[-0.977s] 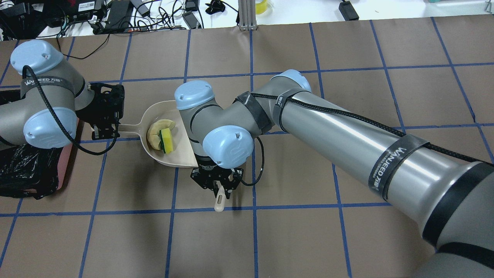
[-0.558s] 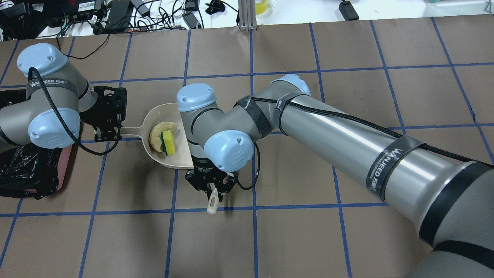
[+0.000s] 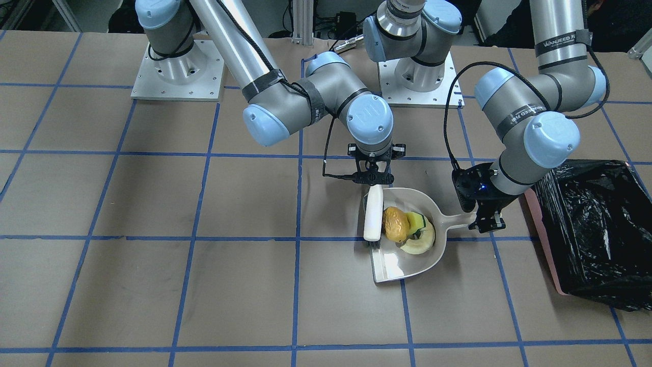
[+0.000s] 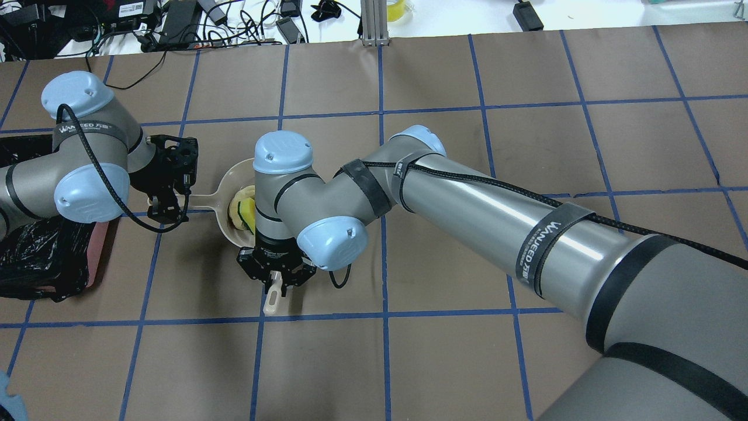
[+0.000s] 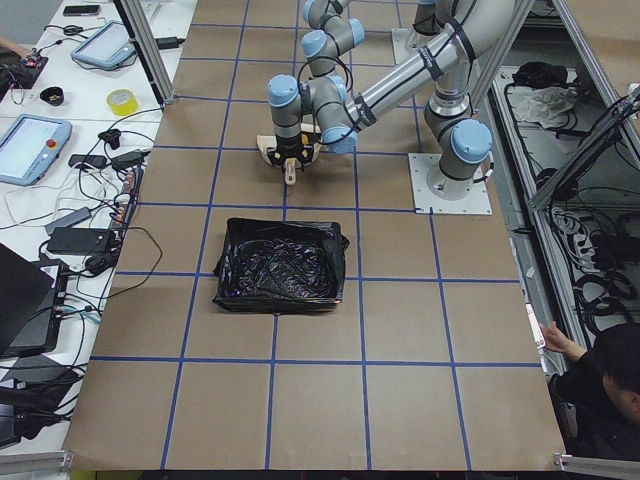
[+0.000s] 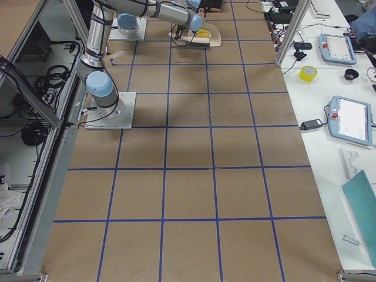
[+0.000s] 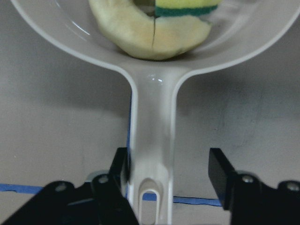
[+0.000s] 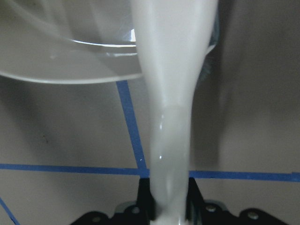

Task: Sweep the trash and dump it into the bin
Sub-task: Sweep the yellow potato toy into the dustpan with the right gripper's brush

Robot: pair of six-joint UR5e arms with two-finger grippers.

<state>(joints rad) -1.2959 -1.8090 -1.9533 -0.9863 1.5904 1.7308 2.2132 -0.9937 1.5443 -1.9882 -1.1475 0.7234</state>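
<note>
The trash lies in the white dustpan (image 3: pixel 407 265): a golden-brown potato piece (image 3: pixel 395 224), a cream crescent slice (image 3: pixel 420 244) and a yellow-green sponge (image 3: pixel 416 220). My right gripper (image 3: pixel 374 178) is shut on a white brush (image 3: pixel 373 216) whose head stands at the pan's mouth beside the potato piece. My left gripper (image 7: pixel 168 164) is open around the dustpan handle (image 7: pixel 152 140); one finger touches it and the other stands apart. The bin (image 3: pixel 540 244), pink with a black bag, stands just beyond the left gripper. In the overhead view my right arm hides most of the pan (image 4: pixel 228 187).
The brown table has a blue tape grid (image 3: pixel 204 238). The two arm bases (image 3: pixel 175 71) are bolted at the back. Cables and electronics (image 4: pixel 175 23) lie beyond the table's far edge. The bin also shows at the overhead view's left edge (image 4: pixel 35 257).
My right gripper has moved left with the brush, over the dustpan's mouth, and now covers most of the pan. My left gripper has opened wider around the handle.
</note>
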